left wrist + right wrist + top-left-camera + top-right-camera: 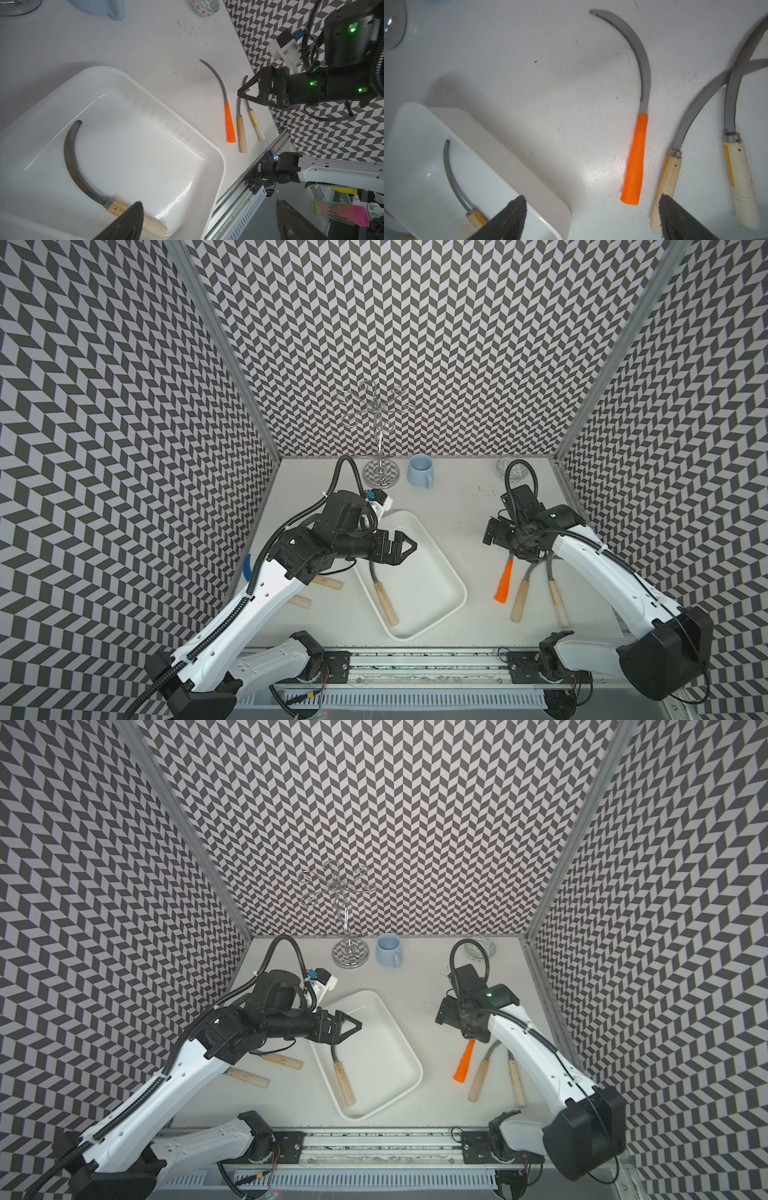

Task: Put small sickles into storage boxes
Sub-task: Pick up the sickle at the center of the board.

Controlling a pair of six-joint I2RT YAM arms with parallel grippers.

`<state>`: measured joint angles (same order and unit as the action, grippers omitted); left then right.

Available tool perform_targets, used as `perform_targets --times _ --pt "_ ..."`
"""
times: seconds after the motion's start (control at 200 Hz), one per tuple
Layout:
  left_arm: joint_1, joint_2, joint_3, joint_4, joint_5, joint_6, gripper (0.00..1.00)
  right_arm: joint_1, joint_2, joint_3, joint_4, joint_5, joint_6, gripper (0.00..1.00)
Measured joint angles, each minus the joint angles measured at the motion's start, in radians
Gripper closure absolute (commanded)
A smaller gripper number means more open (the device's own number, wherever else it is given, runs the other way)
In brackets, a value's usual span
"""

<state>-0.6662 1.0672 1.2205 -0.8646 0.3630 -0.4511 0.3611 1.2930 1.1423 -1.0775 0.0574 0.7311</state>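
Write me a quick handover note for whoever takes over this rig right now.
Left claw: open, empty, over the white tray.
Right claw: open, empty, by the orange-handled sickle.
Done: one wooden-handled sickle in the tray.
To do: the orange one and two wooden-handled sickles, blades crossed, on the table right of the tray; two more handles left of it, partly under the left arm.

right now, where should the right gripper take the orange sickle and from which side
Probably mid-handle on the orange sickle, from straight above, the right gripper closing across its width. It lies flat; the handle is thick and clear of the wooden-handled sickle beside it, while the blade is thin against the table.
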Motion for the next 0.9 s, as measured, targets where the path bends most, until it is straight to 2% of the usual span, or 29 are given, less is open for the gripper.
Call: perform_targets --times 0.491,0.901 --pt "0.008 0.079 0.058 0.004 -0.012 0.033 0.0 -0.127 0.125 -0.069 0.023 -0.05 -0.071 0.06" --pt "0.012 0.111 0.071 0.01 -0.014 0.047 0.0 -0.216 0.159 -0.135 0.074 -0.057 -0.129 0.21"
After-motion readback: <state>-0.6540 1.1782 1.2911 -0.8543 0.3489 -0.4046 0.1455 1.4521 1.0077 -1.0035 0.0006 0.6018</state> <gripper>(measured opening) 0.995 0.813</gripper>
